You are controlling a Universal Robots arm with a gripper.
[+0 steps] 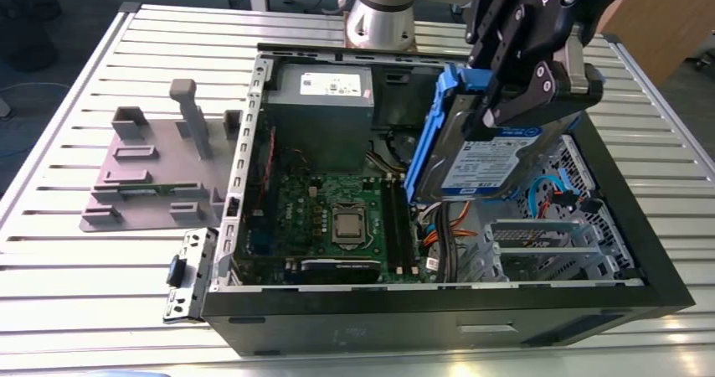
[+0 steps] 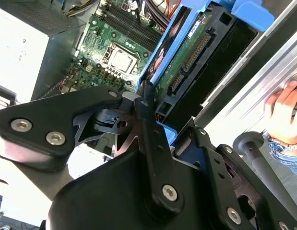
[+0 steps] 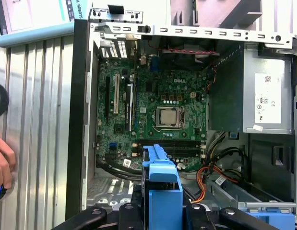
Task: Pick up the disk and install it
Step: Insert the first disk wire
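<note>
The disk (image 1: 483, 161), a silver-grey drive with a white and blue label in a blue bracket (image 1: 428, 134), hangs tilted on edge above the open computer case (image 1: 447, 314). My gripper (image 1: 516, 100) is shut on its upper part, over the case's side at the exterior view's right. Below it lies the metal drive cage (image 1: 537, 241). In the second wrist view the disk's green circuit side (image 2: 186, 62) and connector show between my fingers (image 2: 147, 120). In the first wrist view the blue bracket (image 3: 162, 189) stands over the motherboard (image 3: 158, 110).
A grey power supply box (image 1: 324, 92) sits at the case's far end. A grey fixture (image 1: 156, 172) lies on the slatted table at the exterior view's left. A person's hand (image 2: 282, 112) rests beside the case.
</note>
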